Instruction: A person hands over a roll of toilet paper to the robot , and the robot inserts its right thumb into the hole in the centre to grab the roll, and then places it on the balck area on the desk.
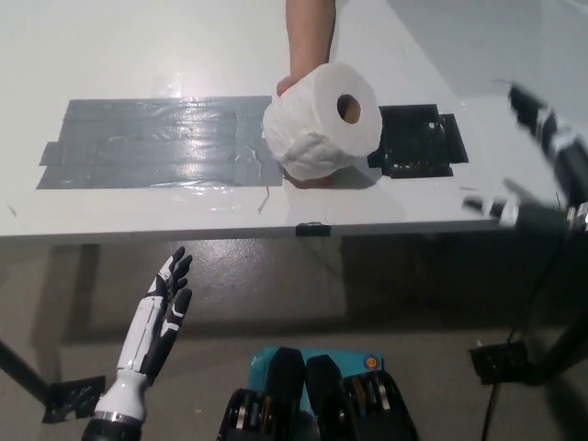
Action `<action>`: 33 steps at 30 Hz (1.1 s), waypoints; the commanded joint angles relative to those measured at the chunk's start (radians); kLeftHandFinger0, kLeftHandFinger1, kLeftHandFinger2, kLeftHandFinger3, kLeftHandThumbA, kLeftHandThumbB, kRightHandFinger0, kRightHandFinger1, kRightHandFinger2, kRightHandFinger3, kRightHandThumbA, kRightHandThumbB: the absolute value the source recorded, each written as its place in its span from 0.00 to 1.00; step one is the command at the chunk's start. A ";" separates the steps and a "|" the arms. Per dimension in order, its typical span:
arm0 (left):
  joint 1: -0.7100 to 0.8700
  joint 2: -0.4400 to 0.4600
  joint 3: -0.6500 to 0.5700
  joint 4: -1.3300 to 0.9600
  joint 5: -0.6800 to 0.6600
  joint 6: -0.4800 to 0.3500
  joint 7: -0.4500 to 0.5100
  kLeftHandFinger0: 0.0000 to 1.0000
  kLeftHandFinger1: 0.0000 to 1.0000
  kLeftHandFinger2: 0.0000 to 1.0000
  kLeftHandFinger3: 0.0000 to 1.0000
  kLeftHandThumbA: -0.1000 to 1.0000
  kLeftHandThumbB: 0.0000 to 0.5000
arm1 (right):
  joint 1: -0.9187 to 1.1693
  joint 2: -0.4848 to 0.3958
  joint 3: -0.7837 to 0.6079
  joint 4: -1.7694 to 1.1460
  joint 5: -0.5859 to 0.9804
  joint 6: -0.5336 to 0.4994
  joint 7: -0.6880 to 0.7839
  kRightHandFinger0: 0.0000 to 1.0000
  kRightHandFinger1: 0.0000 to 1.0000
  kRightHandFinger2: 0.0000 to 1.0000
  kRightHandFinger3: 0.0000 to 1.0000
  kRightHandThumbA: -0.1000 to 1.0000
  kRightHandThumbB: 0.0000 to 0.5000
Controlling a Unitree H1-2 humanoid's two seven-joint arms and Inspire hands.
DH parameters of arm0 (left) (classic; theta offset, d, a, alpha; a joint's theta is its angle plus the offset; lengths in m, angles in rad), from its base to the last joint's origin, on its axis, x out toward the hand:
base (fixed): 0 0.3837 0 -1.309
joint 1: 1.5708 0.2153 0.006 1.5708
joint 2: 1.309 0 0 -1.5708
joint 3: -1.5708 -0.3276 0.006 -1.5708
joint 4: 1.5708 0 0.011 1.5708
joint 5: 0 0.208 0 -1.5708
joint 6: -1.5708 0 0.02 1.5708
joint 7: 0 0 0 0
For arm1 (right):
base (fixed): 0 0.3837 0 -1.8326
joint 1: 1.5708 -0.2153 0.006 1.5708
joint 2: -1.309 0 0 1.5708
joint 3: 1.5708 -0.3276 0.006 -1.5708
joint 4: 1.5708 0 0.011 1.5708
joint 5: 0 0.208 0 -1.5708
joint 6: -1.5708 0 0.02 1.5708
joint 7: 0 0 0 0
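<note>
At the right edge of the frame, a little above mid-height, the black right hand (544,179) is raised over the far right end of the desk (138,55), blurred, with its fingers spread apart and nothing in them. One finger reaches toward the upper left and another juts out toward the left, pointing roughly at the roll but well apart from it. Part of the hand runs out of the frame, so its full outline is hard to make out. Left of it lies the black area (418,142), a dark patch stuck flat on the white desk top, uncovered except at its left side, where the roll overlaps it in the view. The roll of toilet paper (322,119) is held above the desk at upper centre, tilted so its centre hole faces the camera and slightly right. The person's hand (296,92) grips it from behind, mostly hidden by the paper, the forearm rising out of the top of the frame. Farther left a broad patch of grey tape (156,142) shines on the desk. At lower left, below the desk edge, the white left hand (161,312) rests with fingers extended and parted, empty.
</note>
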 commanded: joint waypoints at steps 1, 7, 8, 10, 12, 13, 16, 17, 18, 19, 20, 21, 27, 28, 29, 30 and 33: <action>-0.004 0.014 0.009 -0.022 0.015 -0.026 0.015 1.00 1.00 1.00 1.00 0.96 0.32 | -0.290 -0.084 0.067 0.070 0.058 0.261 0.203 1.00 1.00 1.00 1.00 1.00 0.59; 0.002 0.011 0.008 -0.043 0.018 -0.012 0.015 1.00 1.00 1.00 1.00 0.96 0.32 | -0.544 -0.084 0.197 0.328 -0.054 0.312 0.288 1.00 1.00 1.00 1.00 1.00 0.71; 0.002 0.013 0.007 -0.038 0.018 -0.023 0.014 1.00 1.00 1.00 1.00 0.96 0.32 | -0.601 -0.067 0.218 0.420 -0.059 0.284 0.312 1.00 1.00 1.00 1.00 1.00 0.63; 0.004 0.013 0.008 -0.038 0.016 -0.024 0.014 1.00 1.00 1.00 1.00 0.96 0.35 | -0.670 -0.033 0.232 0.540 -0.054 0.268 0.320 1.00 1.00 1.00 1.00 0.98 0.58; 0.007 0.012 0.008 -0.046 0.009 -0.014 0.009 1.00 1.00 1.00 1.00 0.97 0.35 | -0.728 -0.007 0.252 0.636 -0.068 0.249 0.319 1.00 1.00 1.00 1.00 0.95 0.56; 0.007 0.011 0.008 -0.046 0.009 -0.014 0.009 1.00 1.00 1.00 1.00 0.97 0.35 | -0.769 0.011 0.270 0.709 -0.081 0.221 0.327 1.00 1.00 1.00 1.00 0.95 0.59; 0.009 0.009 0.007 -0.051 0.018 -0.010 0.014 1.00 1.00 1.00 1.00 0.98 0.34 | -0.849 0.050 0.314 0.849 -0.121 0.170 0.318 1.00 1.00 1.00 1.00 0.97 0.63; 0.010 0.009 0.006 -0.055 0.022 -0.009 0.015 1.00 1.00 1.00 1.00 0.98 0.34 | -0.865 0.061 0.319 0.886 -0.122 0.153 0.320 1.00 1.00 1.00 1.00 0.97 0.63; 0.008 0.008 0.006 -0.057 0.027 -0.011 0.018 1.00 1.00 1.00 1.00 0.97 0.33 | -0.891 0.077 0.332 0.943 -0.132 0.133 0.317 1.00 1.00 1.00 1.00 0.98 0.66; 0.007 0.007 0.004 -0.058 0.026 -0.011 0.017 1.00 1.00 1.00 1.00 0.96 0.33 | -0.908 0.086 0.340 0.977 -0.138 0.118 0.316 1.00 1.00 1.00 1.00 0.98 0.66; 0.006 0.007 0.003 -0.059 0.027 -0.011 0.016 1.00 1.00 1.00 1.00 0.96 0.33 | -0.919 0.091 0.349 1.004 -0.144 0.097 0.315 1.00 1.00 1.00 1.00 0.98 0.65; 0.006 0.007 0.004 -0.060 0.027 -0.010 0.016 1.00 1.00 1.00 1.00 0.96 0.32 | -0.937 0.105 0.363 1.036 -0.159 0.079 0.309 1.00 1.00 1.00 1.00 0.98 0.63; 0.009 0.006 0.003 -0.069 0.019 -0.008 0.010 1.00 1.00 1.00 1.00 0.93 0.31 | -0.992 0.154 0.395 1.210 -0.194 -0.014 0.246 1.00 1.00 1.00 1.00 0.94 0.61; 0.008 0.006 0.003 -0.069 0.021 -0.007 0.011 1.00 1.00 1.00 1.00 0.93 0.33 | -0.997 0.160 0.394 1.228 -0.193 -0.007 0.242 1.00 1.00 1.00 1.00 0.95 0.63; 0.007 0.007 0.003 -0.068 0.021 -0.010 0.012 1.00 1.00 1.00 1.00 0.93 0.32 | -1.000 0.168 0.393 1.242 -0.197 0.012 0.234 1.00 1.00 1.00 1.00 0.97 0.66; 0.007 0.006 0.004 -0.066 0.021 -0.015 0.014 1.00 1.00 1.00 1.00 0.92 0.32 | -1.000 0.174 0.395 1.250 -0.205 0.020 0.225 1.00 1.00 1.00 1.00 0.98 0.67; 0.008 0.007 0.002 -0.061 0.025 -0.017 0.013 1.00 1.00 1.00 1.00 0.92 0.33 | -0.999 0.187 0.390 1.278 -0.215 0.021 0.221 1.00 1.00 1.00 1.00 1.00 0.67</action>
